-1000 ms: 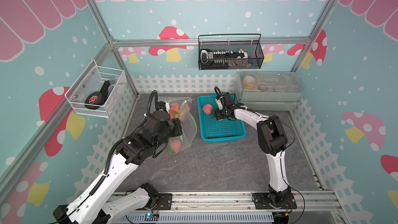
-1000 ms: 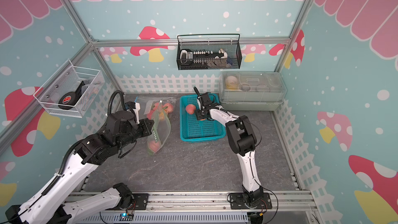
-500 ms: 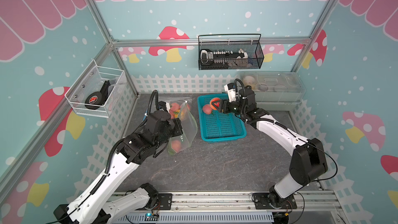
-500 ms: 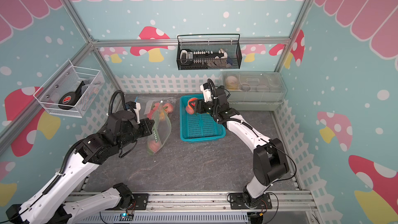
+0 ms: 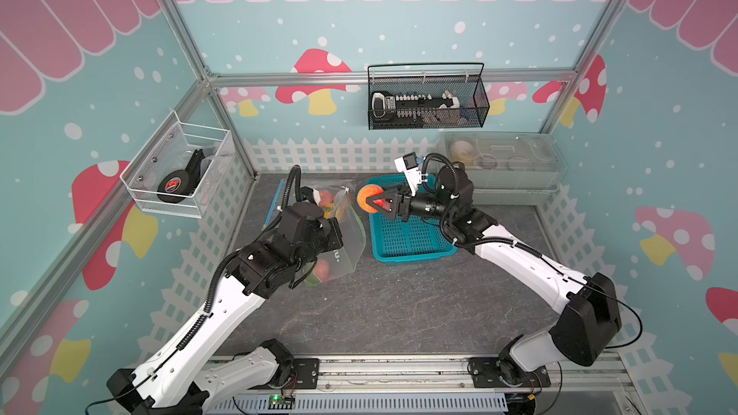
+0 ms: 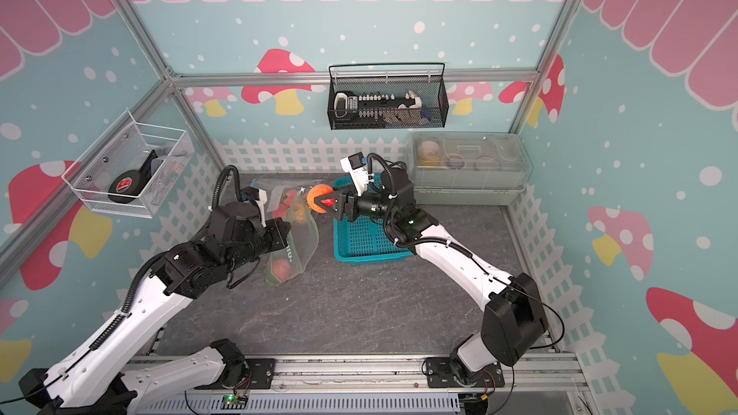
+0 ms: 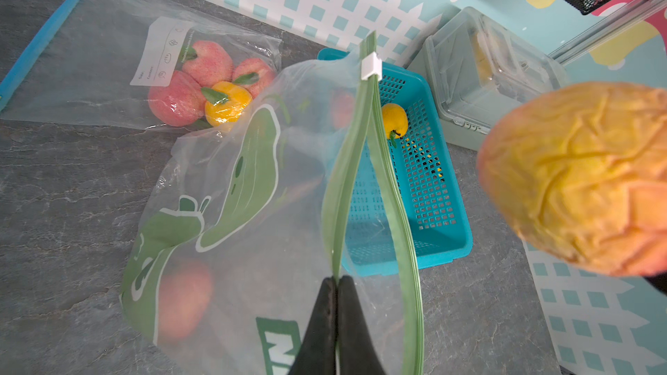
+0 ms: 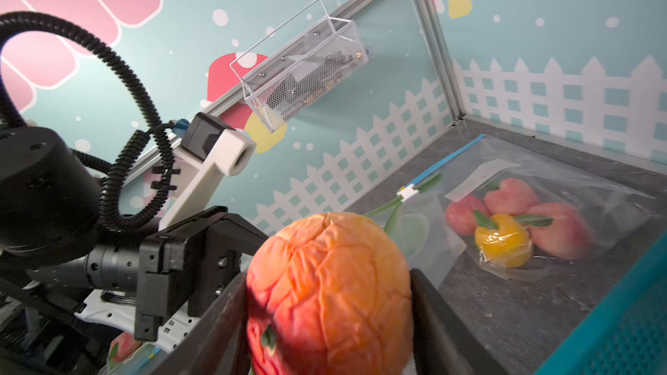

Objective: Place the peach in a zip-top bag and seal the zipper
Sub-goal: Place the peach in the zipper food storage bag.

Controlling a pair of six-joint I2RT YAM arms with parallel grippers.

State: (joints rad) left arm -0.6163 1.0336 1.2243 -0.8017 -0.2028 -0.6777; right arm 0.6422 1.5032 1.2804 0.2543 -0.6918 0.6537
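Hovering at two o'clock of the zip-top bag (image 5: 353, 229), the peach (image 5: 369, 198) sits clamped in part-open right jaws; left jaws, fully closed, pinch its zipper lip (image 7: 341, 189). Dropping in and sealing remain.

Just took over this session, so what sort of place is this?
Probably a staged robot test cell: printed mushroom walls on aluminium framing, a white picket fence edging the small grey tabletop.
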